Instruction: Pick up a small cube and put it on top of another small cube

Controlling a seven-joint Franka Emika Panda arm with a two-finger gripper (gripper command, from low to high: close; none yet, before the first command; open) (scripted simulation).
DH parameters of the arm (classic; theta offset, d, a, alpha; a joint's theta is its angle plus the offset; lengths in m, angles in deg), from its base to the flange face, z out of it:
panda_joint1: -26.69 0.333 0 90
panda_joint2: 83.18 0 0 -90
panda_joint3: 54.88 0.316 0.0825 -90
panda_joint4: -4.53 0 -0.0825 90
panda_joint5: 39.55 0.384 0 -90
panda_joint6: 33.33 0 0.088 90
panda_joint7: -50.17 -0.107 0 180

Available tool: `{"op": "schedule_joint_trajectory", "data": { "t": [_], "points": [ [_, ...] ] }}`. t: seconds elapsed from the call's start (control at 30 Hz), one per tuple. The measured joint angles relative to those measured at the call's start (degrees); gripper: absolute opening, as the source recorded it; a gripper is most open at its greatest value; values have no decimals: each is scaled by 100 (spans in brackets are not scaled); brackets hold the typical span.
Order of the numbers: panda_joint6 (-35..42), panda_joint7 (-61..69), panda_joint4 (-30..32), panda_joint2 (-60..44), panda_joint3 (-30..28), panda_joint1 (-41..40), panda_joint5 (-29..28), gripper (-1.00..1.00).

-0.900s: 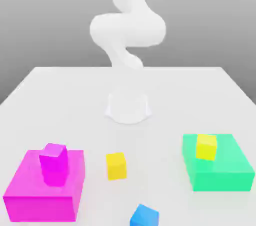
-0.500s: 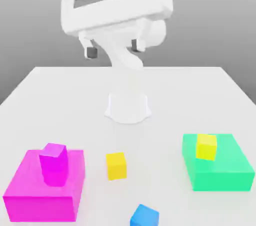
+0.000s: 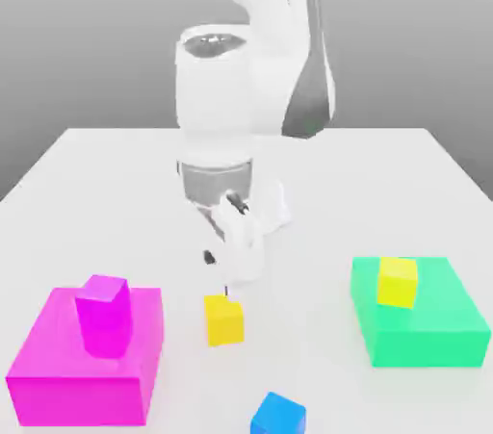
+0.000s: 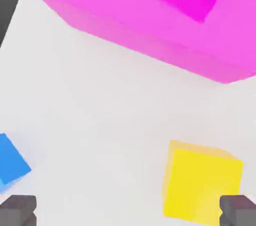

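Now that the arm has swung down, the tool hovers wide open and empty just above the golden cube on the counter; the lemon cube waits on the green block.

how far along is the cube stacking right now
Early stage. Nothing is stacked: the golden-yellow cube sits on the white table, and the paler yellow cube rests on the green block with nothing on it. In hand: the gripper hangs just above the golden cube, fingers apart and holding nothing. Left: close on the cube, lift, carry it over and set it on the paler cube.
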Motion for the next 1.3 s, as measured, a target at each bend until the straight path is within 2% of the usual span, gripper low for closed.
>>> {"op": "schedule_joint_trajectory", "data": {
  "t": [0.2,0.33,0.43,0.47,0.73,0.97,1.13,1.3],
  "points": [
    [-659,-644,-34,-816,-69,-177,-664,0],
    [-1122,-1018,-132,-1379,-604,232,-1185,0],
    [-1478,-1141,-183,-1797,-1025,641,-1305,0],
    [-1567,-1154,-193,-1902,-1112,736,-1305,-100],
    [-1511,-1134,-187,-1821,-1060,681,-1295,-100],
    [-733,-629,-45,-886,-468,263,-633,-100],
    [-170,-423,86,-214,-451,423,-312,-100],
    [634,288,-252,257,-62,1144,40,-100]
  ]
}}
